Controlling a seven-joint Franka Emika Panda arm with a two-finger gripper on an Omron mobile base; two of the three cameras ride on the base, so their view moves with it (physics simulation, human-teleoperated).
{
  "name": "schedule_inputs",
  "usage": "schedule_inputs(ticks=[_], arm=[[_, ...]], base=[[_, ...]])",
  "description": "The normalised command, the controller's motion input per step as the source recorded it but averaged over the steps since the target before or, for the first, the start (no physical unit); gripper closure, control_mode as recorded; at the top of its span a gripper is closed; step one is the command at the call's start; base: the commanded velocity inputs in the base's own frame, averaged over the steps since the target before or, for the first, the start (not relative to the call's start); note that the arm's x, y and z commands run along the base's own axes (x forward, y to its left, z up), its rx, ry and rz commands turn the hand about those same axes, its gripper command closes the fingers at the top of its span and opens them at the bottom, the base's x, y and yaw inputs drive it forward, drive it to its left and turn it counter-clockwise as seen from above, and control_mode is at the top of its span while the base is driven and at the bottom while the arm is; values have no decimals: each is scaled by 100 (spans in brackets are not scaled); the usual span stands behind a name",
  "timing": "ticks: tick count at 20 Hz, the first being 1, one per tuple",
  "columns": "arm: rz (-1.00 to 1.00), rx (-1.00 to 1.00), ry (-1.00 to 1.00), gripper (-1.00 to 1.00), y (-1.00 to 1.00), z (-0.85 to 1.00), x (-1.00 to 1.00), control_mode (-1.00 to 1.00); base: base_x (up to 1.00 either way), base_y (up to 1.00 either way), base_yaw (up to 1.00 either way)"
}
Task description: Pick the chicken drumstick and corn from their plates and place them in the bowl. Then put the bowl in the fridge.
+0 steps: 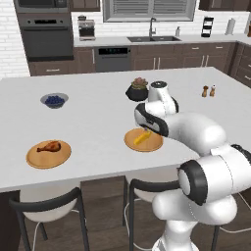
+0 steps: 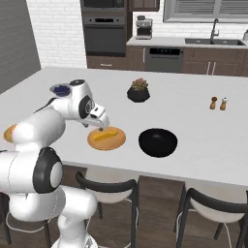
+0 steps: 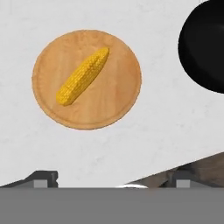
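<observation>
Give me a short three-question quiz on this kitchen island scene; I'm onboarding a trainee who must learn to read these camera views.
1. True or false: the corn has already been moved into the bowl.
2. Multiple choice: what lies on the plate at the island's left end? A) chicken drumstick B) corn C) nothing
3. Short answer: is the gripper open or shut, and is it holding anything?

Key
1. False. The corn lies diagonally on its own wooden plate.
2. A. The chicken drumstick rests there.
3. Open and empty, above the counter beside the corn's plate.
</observation>
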Motion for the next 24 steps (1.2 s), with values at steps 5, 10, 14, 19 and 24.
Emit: schedule_inputs(ticks=[5,10,14,19,24], arm=[[-24,6,1,-100,0,-50,75,-100],[-17,9,10,-100,0,-32,45,-100],[-8,2,7,-100,0,-28,44,-100],[-3,0,16,-100,0,-30,39,-100],[0,0,7,-100,0,-41,35,-100]], base=[[0,0,0],[0,0,0],[0,0,0],[0,0,0],[0,0,0]])
